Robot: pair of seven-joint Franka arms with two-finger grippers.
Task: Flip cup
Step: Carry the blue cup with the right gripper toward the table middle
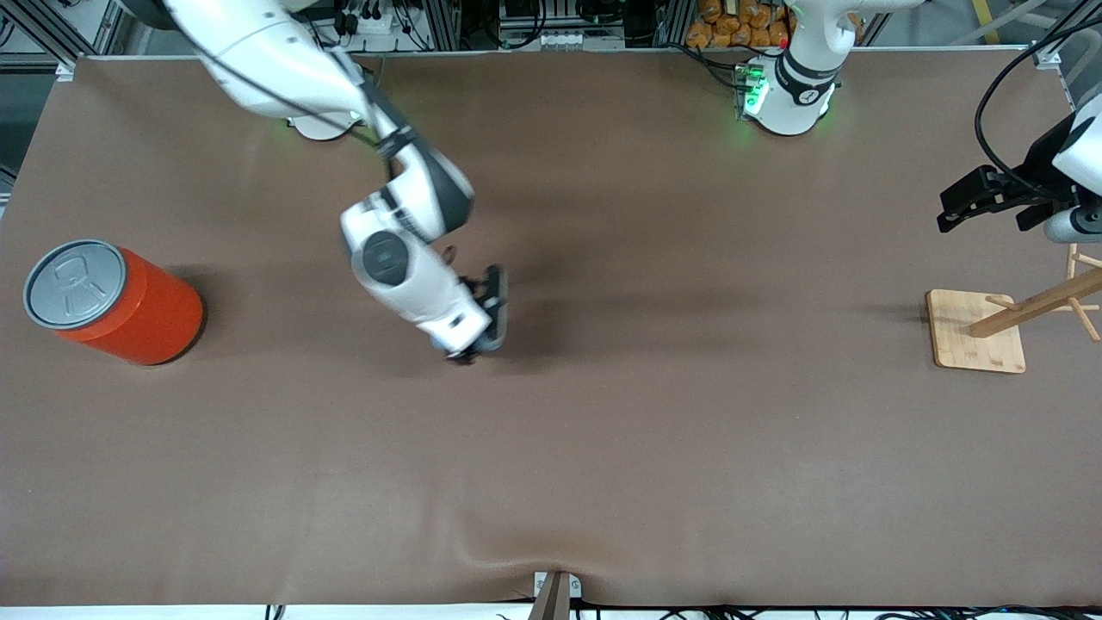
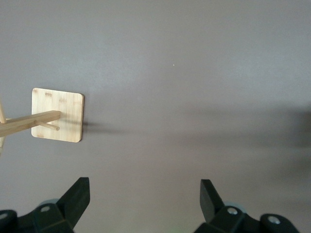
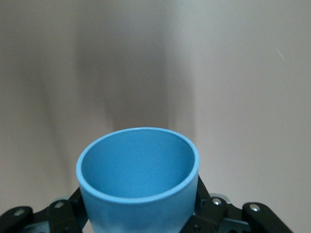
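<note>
The right gripper (image 1: pixel 482 314) pinches the cup (image 3: pixel 138 182) above the middle of the table (image 1: pixel 603 448), mouth pointing toward the wrist. The pickup looks done; turning the cup and setting it down seem left. The left gripper (image 2: pixel 145 201) waits, spread, over the wooden rack (image 1: pixel 977 331). An orange can (image 1: pixel 116 301) stands at the right arm's end. The brown mat is otherwise bare.

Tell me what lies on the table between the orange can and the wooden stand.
Nothing rests there: the front view shows only bare brown table between the orange can and the wooden stand. The right hand, gripping the cup, hangs over that stretch.
</note>
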